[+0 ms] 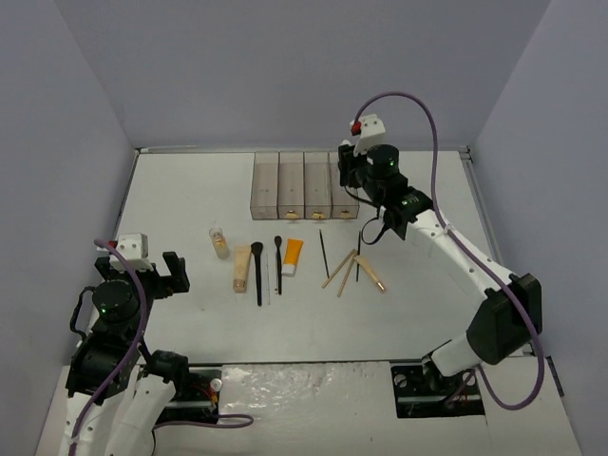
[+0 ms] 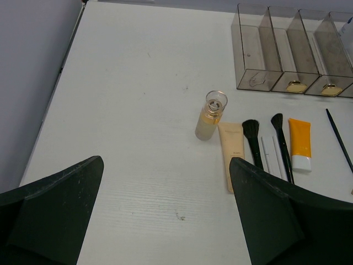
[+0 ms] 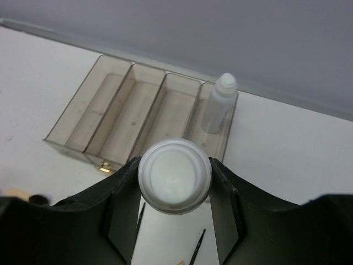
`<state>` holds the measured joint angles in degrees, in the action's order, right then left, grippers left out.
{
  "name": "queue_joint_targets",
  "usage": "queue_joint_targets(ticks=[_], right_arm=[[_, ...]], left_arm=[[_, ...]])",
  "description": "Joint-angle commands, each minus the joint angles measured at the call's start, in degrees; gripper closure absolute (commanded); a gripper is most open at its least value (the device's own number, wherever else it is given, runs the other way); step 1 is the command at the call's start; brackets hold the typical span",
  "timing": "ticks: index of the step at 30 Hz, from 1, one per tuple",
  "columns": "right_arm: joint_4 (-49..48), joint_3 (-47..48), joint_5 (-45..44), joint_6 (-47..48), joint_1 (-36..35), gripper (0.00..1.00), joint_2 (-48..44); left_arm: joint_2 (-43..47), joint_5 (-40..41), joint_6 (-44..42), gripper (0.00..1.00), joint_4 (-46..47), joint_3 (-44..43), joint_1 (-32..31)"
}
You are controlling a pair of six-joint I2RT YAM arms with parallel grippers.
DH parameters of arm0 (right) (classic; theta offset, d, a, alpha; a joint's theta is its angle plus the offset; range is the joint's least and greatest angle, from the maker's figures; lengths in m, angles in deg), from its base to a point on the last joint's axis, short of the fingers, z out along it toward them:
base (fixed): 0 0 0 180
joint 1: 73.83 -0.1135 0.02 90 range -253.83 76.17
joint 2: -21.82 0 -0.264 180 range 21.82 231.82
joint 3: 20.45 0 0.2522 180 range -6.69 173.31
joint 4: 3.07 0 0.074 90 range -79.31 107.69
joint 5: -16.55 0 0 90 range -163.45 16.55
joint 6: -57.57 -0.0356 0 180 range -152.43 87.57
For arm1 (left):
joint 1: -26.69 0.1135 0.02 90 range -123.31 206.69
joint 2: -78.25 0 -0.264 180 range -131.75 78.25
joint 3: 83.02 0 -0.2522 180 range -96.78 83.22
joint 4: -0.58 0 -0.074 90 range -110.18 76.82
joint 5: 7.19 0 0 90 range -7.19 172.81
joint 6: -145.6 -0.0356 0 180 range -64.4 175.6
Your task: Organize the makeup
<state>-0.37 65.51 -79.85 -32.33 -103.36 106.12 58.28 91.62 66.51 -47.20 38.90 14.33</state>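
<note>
My right gripper (image 3: 175,182) is shut on a round white bottle (image 3: 175,175), seen end-on, held above the near end of the clear smoky box (image 3: 110,110). Another small white bottle (image 3: 217,105) stands in the box's rightmost compartment. In the top view the right gripper (image 1: 353,176) hovers at the box's right end (image 1: 304,185). On the table lie a small beige bottle (image 2: 210,116), a beige tube (image 2: 232,149), two black brushes (image 2: 252,138), an orange tube (image 2: 300,141), thin black pencils (image 1: 324,253) and tan sticks (image 1: 351,269). My left gripper (image 2: 165,204) is open over bare table, left of the makeup.
The three left compartments of the box (image 2: 287,55) show no makeup. Grey walls close in the table on the left, back and right. The arm bases stand at the near edge.
</note>
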Motion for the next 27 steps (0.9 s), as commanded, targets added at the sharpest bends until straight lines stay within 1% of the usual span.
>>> queue_joint_targets(ticks=[1, 9, 12, 15, 27], right_arm=[[-4.33, 6.45, 1.91, 0.52, 3.68, 1.00, 6.73], [-10.99, 9.89, 5.58, 0.43, 9.56, 1.00, 17.16], [-11.53, 12.70, 5.78, 0.78, 10.08, 1.00, 20.70], [-12.01, 15.00, 8.13, 1.09, 10.02, 1.00, 23.94], [-15.44, 17.20, 8.17, 0.52, 10.08, 1.00, 31.87]], left_arm=[[-1.65, -0.37, 0.07, 0.03, 3.52, -1.39, 0.32], [-2.26, -0.63, 0.07, 0.03, 3.61, -1.48, 0.23], [-2.35, -0.55, 0.13, 0.03, 3.61, -1.54, 0.23], [-2.17, -0.37, 0.16, 0.03, 3.56, -1.56, 0.23], [-2.76, -0.46, 0.07, 0.03, 3.70, -1.56, 0.23]])
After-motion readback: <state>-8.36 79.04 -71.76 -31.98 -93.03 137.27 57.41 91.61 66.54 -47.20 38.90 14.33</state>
